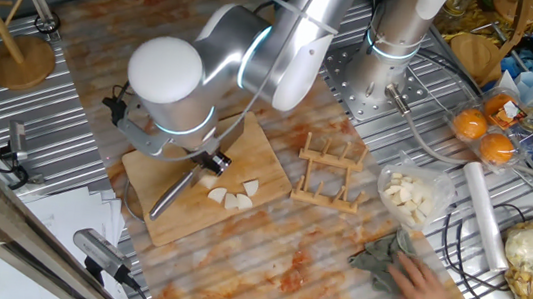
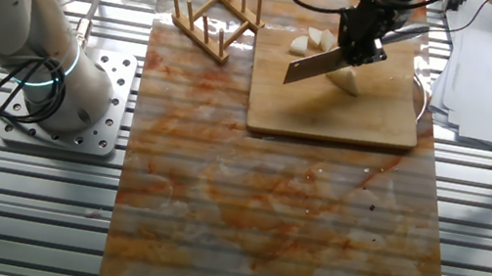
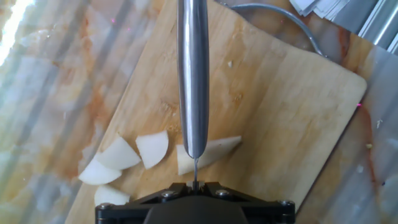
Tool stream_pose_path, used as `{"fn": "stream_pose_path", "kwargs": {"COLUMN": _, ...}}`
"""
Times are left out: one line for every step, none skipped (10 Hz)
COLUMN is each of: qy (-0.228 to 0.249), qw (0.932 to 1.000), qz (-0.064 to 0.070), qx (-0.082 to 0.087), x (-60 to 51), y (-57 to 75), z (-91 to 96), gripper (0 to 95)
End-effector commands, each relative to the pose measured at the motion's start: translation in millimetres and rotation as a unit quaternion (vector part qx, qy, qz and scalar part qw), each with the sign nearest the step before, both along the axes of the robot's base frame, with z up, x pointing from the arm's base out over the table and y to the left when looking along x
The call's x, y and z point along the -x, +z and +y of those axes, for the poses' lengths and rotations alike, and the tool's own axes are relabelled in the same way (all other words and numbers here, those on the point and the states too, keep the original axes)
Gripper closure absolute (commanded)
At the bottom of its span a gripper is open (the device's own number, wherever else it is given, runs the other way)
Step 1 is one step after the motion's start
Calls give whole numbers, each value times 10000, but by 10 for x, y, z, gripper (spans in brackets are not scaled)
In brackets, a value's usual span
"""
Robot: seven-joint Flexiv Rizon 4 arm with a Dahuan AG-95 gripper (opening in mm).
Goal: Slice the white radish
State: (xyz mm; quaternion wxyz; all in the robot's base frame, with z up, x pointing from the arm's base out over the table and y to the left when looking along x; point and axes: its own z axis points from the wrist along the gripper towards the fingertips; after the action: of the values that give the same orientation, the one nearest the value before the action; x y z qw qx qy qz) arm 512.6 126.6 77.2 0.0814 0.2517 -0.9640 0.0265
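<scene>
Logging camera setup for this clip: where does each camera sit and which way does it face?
One fixed view: high, looks down past the arm at the cutting board; a person's hand shows.
The other fixed view: high on the opposite side, shows the robot base, with the gripper beyond.
Hand view: looks down along the knife onto the white radish.
All share board, knife, radish.
</scene>
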Motion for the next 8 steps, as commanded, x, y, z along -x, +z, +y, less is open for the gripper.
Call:
{"fn": "stream_pose_path", "kwargs": {"qy": 10, "qw": 10000, "qz": -4, "qx": -20, "x": 3, "y": -25, "z": 20, "gripper": 950}}
{"fn": "stream_pose_path", "kwargs": {"qy": 9, "qw": 10000, "qz": -4, "qx": -19, "x": 10, "y": -36, "z": 28, "gripper": 950}}
{"fn": "stream_pose_path", "kwargs": {"qy": 19, "qw": 10000, "qz": -20, "qx": 0, "x": 34, "y": -79, "z": 46, "gripper": 950}}
{"fn": "stream_pose_path", "kwargs": {"qy": 35, "qw": 10000, "qz": -32, "qx": 32, "x": 47, "y": -118, "z": 49, "gripper": 950}}
{"fn": "stream_pose_path", "kwargs": {"qy": 169, "qw": 9997, "qz": -69, "qx": 130, "x": 56, "y": -182, "z": 29, "gripper": 950}}
{"fn": "stream_pose_path", "kwargs": {"qy": 219, "qw": 9996, "qz": -115, "qx": 113, "x": 56, "y": -282, "z": -6, "gripper": 950}}
{"fn": "stream_pose_path", "kwargs": {"qy": 217, "qw": 9996, "qz": -138, "qx": 113, "x": 53, "y": -359, "z": -29, "gripper": 950}}
{"fn": "stream_pose_path", "kwargs": {"qy": 247, "qw": 9996, "qz": -131, "qx": 83, "x": 42, "y": -474, "z": -59, "gripper": 950}}
